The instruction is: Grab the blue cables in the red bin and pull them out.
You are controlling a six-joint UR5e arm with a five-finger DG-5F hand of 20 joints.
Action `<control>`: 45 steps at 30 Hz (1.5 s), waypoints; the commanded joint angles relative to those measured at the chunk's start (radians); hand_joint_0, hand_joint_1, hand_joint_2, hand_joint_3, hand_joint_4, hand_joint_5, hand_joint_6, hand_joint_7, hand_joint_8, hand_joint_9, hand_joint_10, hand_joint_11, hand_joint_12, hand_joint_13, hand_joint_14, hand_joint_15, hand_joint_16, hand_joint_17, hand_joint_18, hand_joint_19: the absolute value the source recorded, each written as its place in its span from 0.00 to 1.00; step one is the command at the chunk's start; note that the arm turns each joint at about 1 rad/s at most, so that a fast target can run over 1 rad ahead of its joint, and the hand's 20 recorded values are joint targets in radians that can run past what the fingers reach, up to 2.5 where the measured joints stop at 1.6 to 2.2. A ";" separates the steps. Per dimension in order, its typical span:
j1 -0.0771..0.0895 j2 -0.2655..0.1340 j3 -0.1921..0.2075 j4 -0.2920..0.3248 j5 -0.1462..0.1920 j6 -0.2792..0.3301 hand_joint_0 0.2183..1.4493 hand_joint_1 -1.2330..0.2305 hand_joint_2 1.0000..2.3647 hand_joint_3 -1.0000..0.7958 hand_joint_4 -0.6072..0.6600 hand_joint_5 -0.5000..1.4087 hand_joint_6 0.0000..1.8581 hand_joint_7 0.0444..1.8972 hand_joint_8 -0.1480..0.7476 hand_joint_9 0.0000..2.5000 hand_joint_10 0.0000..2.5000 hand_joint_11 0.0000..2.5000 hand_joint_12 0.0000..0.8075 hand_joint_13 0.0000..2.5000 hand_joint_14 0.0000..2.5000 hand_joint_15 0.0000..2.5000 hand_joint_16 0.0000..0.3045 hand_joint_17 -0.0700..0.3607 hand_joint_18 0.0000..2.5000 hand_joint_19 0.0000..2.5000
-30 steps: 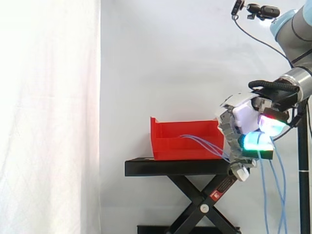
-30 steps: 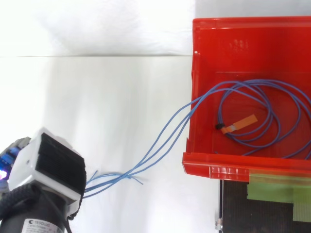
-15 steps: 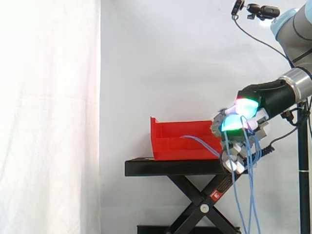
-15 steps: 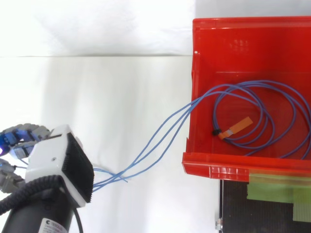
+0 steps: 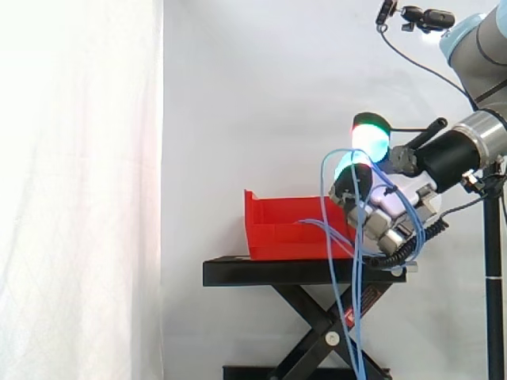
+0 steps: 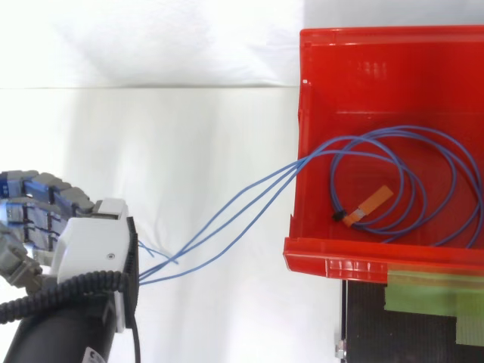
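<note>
The red bin (image 5: 285, 233) stands on the black stand (image 5: 277, 271). In the top view the blue cables (image 6: 227, 219) lie coiled in the bin (image 6: 333, 253), with an orange tag (image 6: 370, 203) on them, and several strands run over its left wall to my hand (image 6: 91, 249). In the side view my hand (image 5: 388, 218) is level with the bin's right end, palm turned up, fingers partly curled. The blue cables (image 5: 337, 317) loop over its glowing fingertips (image 5: 370, 134) and hang down toward the floor.
Green tape (image 6: 431, 295) is stuck across the stand's top in front of the bin. A small camera on a mount (image 5: 420, 16) sits at the upper right, above the arm. A white curtain hangs at the left of the side view.
My hand has rolled palm up and moved toward the bin, lifting the cable loop higher. The hanging strands have swung left, and the coil in the bin has shifted slightly.
</note>
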 commanded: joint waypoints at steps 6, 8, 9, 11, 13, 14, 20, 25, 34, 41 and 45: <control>-0.007 0.001 0.000 -0.003 -0.005 0.592 0.57 0.23 0.00 0.00 0.56 0.73 0.27 0.40 0.46 0.46 0.01 0.36 0.41 0.51 0.01 0.48 0.15 0.41 0.37 0.33; -0.008 0.000 -0.002 -0.003 -0.005 0.578 0.57 0.23 0.00 0.00 0.56 0.73 0.28 0.39 0.46 0.47 0.01 0.36 0.40 0.52 0.01 0.51 0.15 0.41 0.37 0.33; -0.008 0.000 -0.002 -0.003 -0.005 0.572 0.57 0.23 0.00 0.00 0.56 0.72 0.28 0.39 0.47 0.47 0.01 0.37 0.39 0.53 0.01 0.53 0.15 0.41 0.38 0.34; -0.010 0.000 -0.002 -0.003 -0.005 0.570 0.57 0.23 0.00 0.00 0.56 0.72 0.28 0.39 0.47 0.46 0.01 0.37 0.37 0.56 0.01 0.59 0.15 0.41 0.41 0.39; -0.010 0.000 -0.002 -0.003 -0.005 0.566 0.57 0.23 0.00 0.00 0.56 0.72 0.28 0.39 0.47 0.46 0.01 0.37 0.37 0.57 0.01 0.63 0.15 0.40 0.44 0.46; -0.011 0.000 -0.002 -0.004 -0.007 0.553 0.57 0.23 0.00 0.00 0.56 0.72 0.28 0.39 0.46 0.46 0.01 0.37 0.36 0.58 0.01 0.64 0.15 0.40 0.45 0.47; -0.020 0.000 -0.002 0.016 -0.018 0.372 0.57 0.23 0.00 0.00 0.57 0.72 0.28 0.39 0.47 0.47 0.01 0.37 0.35 0.62 0.00 0.72 0.14 0.38 0.49 0.52; -0.031 0.000 -0.002 0.097 -0.036 0.190 0.58 0.23 0.00 0.00 0.56 0.72 0.28 0.39 0.47 0.47 0.01 0.37 0.35 0.62 0.05 0.71 0.13 0.38 0.50 0.52; -0.051 0.000 -0.002 0.237 -0.125 -0.200 0.58 0.23 0.00 0.00 0.56 0.73 0.28 0.39 0.47 0.47 0.01 0.37 0.35 0.57 0.41 0.62 0.13 0.37 0.52 0.60; -0.054 0.000 -0.022 0.243 -0.125 -0.195 0.58 0.23 0.00 0.00 0.56 0.73 0.27 0.39 0.48 0.48 0.01 0.37 0.34 0.55 0.64 0.53 0.12 0.35 0.56 0.66; -0.042 0.000 -0.083 0.332 -0.124 -0.109 0.58 0.23 0.00 0.00 0.56 0.73 0.27 0.39 0.47 0.49 0.01 0.37 0.34 0.54 0.79 0.47 0.11 0.34 0.60 0.76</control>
